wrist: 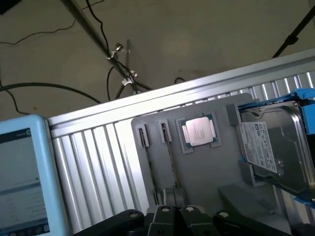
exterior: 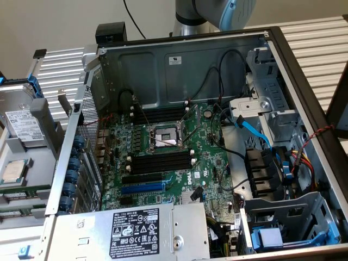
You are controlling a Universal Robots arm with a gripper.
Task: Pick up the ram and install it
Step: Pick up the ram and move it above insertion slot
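Zero progress so far. Empty black memory slots (exterior: 163, 161) inside case (exterior: 185, 65), beside grey tray (wrist: 197, 172). Ram (exterior: 24, 191) in tray, near processor (exterior: 15, 171). Gripper (wrist: 173, 206) over tray, jaws closed on nothing. Left: pickup, seating.

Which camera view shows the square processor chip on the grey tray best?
The wrist view: the processor chip lies whole and nearly face-on in its grey tray pocket. In the exterior view it sits at that view's left edge, seen at a slant.
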